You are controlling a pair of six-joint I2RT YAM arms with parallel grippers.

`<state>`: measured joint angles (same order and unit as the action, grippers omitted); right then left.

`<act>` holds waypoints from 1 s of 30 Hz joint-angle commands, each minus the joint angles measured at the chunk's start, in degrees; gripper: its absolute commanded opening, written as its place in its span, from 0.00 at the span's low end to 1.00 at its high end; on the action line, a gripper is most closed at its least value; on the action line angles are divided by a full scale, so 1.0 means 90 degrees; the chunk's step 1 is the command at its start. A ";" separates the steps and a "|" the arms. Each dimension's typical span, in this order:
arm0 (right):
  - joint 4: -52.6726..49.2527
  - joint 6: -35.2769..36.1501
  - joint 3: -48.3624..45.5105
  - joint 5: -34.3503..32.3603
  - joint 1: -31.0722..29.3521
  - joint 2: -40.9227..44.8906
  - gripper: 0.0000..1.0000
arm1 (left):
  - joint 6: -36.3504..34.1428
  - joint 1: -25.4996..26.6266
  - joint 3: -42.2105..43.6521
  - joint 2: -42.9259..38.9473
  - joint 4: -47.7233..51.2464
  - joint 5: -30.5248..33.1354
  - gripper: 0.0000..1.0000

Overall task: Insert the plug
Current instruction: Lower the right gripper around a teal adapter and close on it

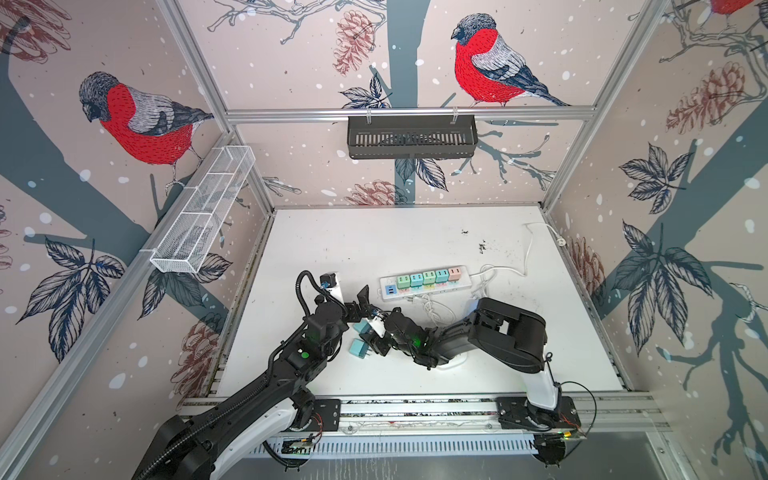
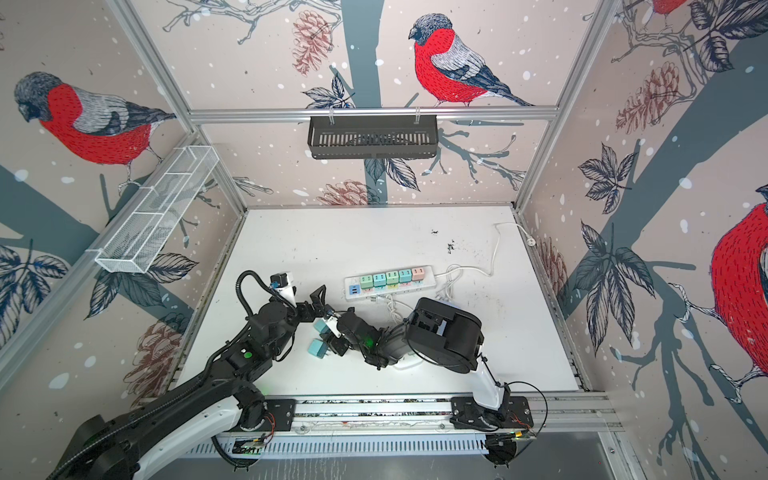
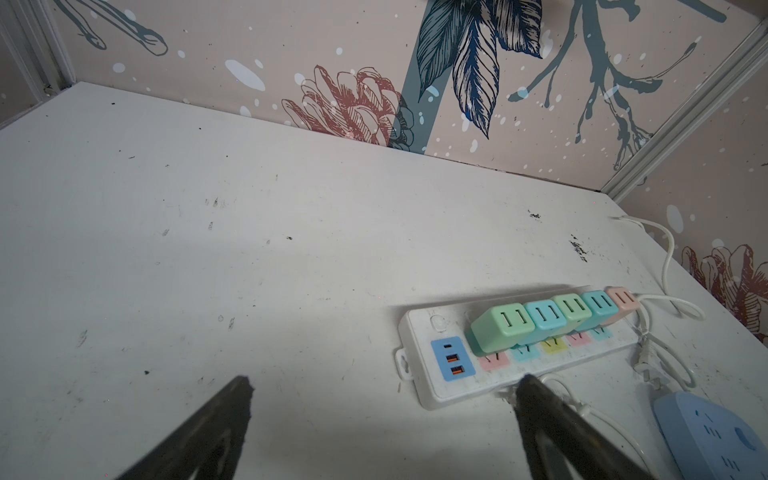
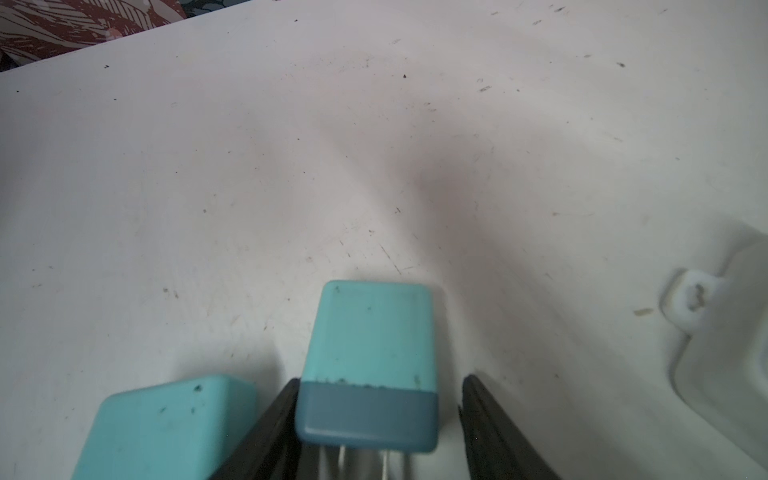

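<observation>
A teal plug [image 4: 370, 357] lies on the white table with its metal prongs toward my right wrist camera. My right gripper [image 4: 380, 386] stands open around it: one finger [image 4: 282, 415] touches its side, the other finger [image 4: 482, 415] is a small gap away. Both top views show this plug [image 1: 362, 327] [image 2: 320, 325] at the right gripper [image 1: 372, 334] [image 2: 330, 332]. The white power strip [image 1: 461, 284] [image 2: 428, 282] [image 3: 453, 374] lies further back with several coloured adapters in its sockets. My left gripper [image 1: 359, 305] [image 2: 318, 301] [image 3: 384, 380] is wide open and empty, near the strip's left end.
A second teal plug [image 1: 358, 348] [image 2: 316, 348] [image 4: 166, 424] lies right beside the right gripper. White cable [image 1: 436, 309] is looped in front of the strip. A blue round socket [image 3: 723, 436] sits near the strip's right end. The strip's mounting tab [image 4: 692, 301] shows in the right wrist view.
</observation>
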<state>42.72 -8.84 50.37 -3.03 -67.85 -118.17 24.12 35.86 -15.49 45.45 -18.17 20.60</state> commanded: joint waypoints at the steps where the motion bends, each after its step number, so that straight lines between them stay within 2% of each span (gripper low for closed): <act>1: -0.0648 -0.0106 0.0019 0.0142 -0.0053 -0.0111 0.56 | -0.0004 -0.0012 -0.0047 -0.0017 -0.0294 -0.0024 0.98; 8: -0.0563 -0.0131 -0.0029 0.0112 -0.0059 -0.0076 0.39 | -0.0002 -0.0009 -0.0047 -0.0037 -0.0283 -0.0033 0.98; 12: -0.0285 -0.0179 -0.0276 0.0064 -0.0058 0.0168 0.33 | 0.0006 -0.0017 -0.0042 -0.0033 -0.0279 -0.0033 0.98; 18: 0.0607 -0.0226 -0.1291 -0.0188 0.0132 0.1094 0.24 | 0.0027 -0.0009 -0.0009 -0.0091 -0.0348 -0.0110 0.99; 24: 0.1752 -0.0627 -0.2431 -0.0190 0.0775 0.2152 0.22 | -0.0072 -0.0011 0.0047 -0.0200 -0.0417 -0.0273 0.99; 30: 0.2858 -0.0702 -0.2765 -0.1226 0.1117 0.2483 0.17 | -0.0158 -0.0015 0.0043 -0.0206 -0.0489 -0.0516 0.99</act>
<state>58.78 -13.74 25.78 -8.62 -58.63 -96.38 23.75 35.86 -15.14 43.72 -18.94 17.82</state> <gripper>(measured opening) 0.432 0.987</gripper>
